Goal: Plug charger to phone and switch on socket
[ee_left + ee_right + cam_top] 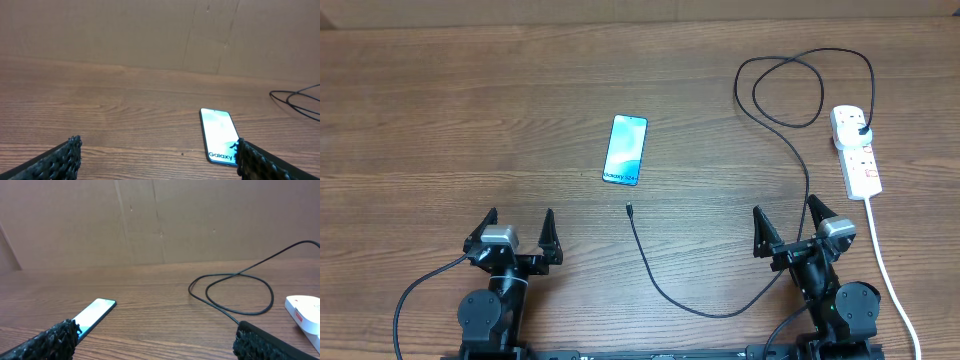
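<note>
The left pincer [520, 215] and right pincer [784, 206] gape wide and empty at the near tabletop [420, 120] edge. Between them lies the charger [641, 246], its tip loose. Just beyond is the phone [625, 150], and far right the socket [857, 152] holds the charger's plug.

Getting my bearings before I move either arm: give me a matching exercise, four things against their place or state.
1 phone
2 charger tip
3 charger plug
4 socket

a far right side
b seated in the socket
c lying free, just nearer the robot than the phone
d centre, screen up

Pairs: 1-d, 2-c, 3-b, 4-a.
</note>
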Robot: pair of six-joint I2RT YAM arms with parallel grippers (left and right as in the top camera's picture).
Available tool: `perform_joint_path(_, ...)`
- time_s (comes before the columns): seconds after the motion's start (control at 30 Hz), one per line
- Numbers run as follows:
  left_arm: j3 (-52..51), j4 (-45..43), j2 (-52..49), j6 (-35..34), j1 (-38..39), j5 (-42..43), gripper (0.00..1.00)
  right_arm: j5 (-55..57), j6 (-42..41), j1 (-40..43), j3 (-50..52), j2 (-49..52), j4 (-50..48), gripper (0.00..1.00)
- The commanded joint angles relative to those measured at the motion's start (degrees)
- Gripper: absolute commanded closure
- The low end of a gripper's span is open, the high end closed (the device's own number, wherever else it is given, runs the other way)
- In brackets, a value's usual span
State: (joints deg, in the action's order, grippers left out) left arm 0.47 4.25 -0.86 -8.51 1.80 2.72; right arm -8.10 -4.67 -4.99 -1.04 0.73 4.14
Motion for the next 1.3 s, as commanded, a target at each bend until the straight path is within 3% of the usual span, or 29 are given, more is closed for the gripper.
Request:
perform_joint_path(0.0,-0.2,0.0,0.6,1.2,0.0,-0.3,0.00,0.5,0.2,-0.3,0.6,-0.6,-0.1,0.00)
perform_joint_path(1.27,-0.2,0.1,0.6,1.3,0.0,-1.3,0.00,0.5,0.2,-0.3,0.6,-0.6,-0.1,0.00)
